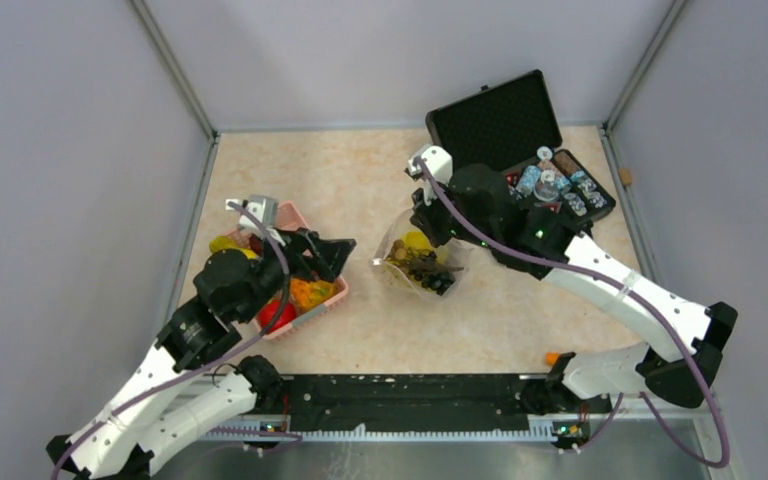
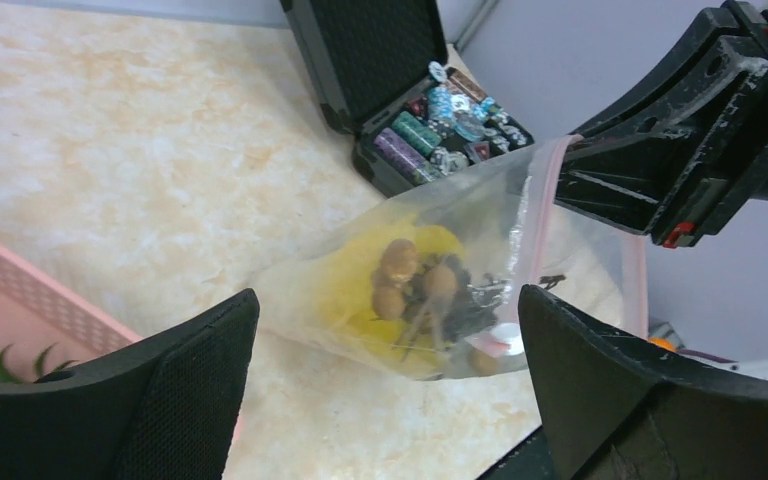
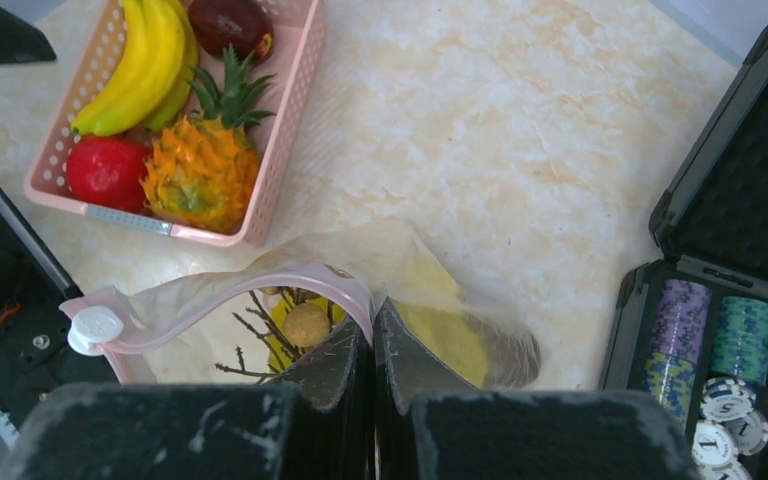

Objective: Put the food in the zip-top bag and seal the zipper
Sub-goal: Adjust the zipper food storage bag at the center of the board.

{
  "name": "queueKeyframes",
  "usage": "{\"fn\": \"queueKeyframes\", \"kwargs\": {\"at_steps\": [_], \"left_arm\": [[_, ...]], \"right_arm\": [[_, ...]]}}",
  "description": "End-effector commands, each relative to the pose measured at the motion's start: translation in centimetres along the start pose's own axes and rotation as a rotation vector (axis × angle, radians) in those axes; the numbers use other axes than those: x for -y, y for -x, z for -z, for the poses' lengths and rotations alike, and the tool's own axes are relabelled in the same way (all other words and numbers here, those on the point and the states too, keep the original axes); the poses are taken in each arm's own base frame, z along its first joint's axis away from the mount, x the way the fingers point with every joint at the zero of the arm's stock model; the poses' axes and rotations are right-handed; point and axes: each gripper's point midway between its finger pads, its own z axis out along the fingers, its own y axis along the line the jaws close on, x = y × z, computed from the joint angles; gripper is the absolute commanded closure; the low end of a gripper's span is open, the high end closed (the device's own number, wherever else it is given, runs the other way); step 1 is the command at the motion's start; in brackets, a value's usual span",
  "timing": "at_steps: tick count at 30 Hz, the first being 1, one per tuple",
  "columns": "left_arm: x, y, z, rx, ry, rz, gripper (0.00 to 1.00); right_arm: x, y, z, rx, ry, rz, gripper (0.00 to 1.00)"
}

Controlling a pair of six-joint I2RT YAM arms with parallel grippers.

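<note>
Right gripper is pinching shut on the thin pink zipper of the crinkly clear bag, which is sitting right of the lattice basket. Left gripper is hanging wide open and empty at the basket's right edge. Left wrist view is showing round brown balls on yellow inside the bag. Overhead view is also showing a dark clump, possibly grapes.

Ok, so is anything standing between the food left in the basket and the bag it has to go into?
Nothing visible does. Only bare table lies between the food in the pink basket and the zip-top bag. The right gripper pinches the zipper, holding the mouth up. The left gripper is open and empty.
</note>
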Motion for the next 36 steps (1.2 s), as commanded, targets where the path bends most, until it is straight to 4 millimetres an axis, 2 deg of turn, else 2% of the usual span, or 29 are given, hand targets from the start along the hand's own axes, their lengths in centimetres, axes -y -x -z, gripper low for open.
{"fn": "queueKeyframes", "kwargs": {"at_steps": [1,5,9,11,15,20,25,29,31,33,36], "left_arm": [[-1.6,1.1,1.5,0.033,0.069,-0.105,0.01],[-2.1,0.8,2.0,0.016,0.08,-0.149,0.01],[-1.7,-0.9,1.5,-0.04,0.015,-0.238,0.01],[-1.9,-1.3,1.2,-0.024,-0.002,-0.282,0.01],[-1.6,-1.8,0.4,0.034,-0.069,-0.34,0.01],[0.0,-0.4,0.5,0.13,-0.16,-0.422,0.01],[3.0,-3.1,0.8,0.11,-0.434,-0.681,0.01],[4.2,-5.7,1.0,0.002,-0.575,-0.742,0.02],[5.3,-6.9,1.3,-0.017,-0.677,-0.768,0.07],[6.3,-7.6,1.4,-0.026,-0.751,-0.767,0.11],[6.8,-8.3,1.2,-0.021,-0.774,-0.786,0.11]], "right_arm": [[-0.1,2.1,1.5,0.083,0.035,0.096,1.0],[-0.6,2.5,2.2,0.106,0.078,0.135,1.0],[-1.0,2.9,2.8,0.138,0.114,0.181,1.0],[-1.5,2.5,3.3,0.136,0.149,0.211,1.0],[-1.1,1.6,4.0,0.144,0.143,0.219,1.0],[-1.1,1.7,5.3,0.17,0.196,0.191,1.0],[-1.0,1.8,6.0,0.172,0.243,0.218,1.0],[-0.8,1.7,5.7,0.152,0.26,0.224,1.0],[-0.6,1.9,5.3,0.159,0.256,0.208,1.0],[-0.6,2.2,4.9,0.167,0.258,0.193,1.0],[-0.7,2.0,4.3,0.157,0.266,0.182,1.0]]}}
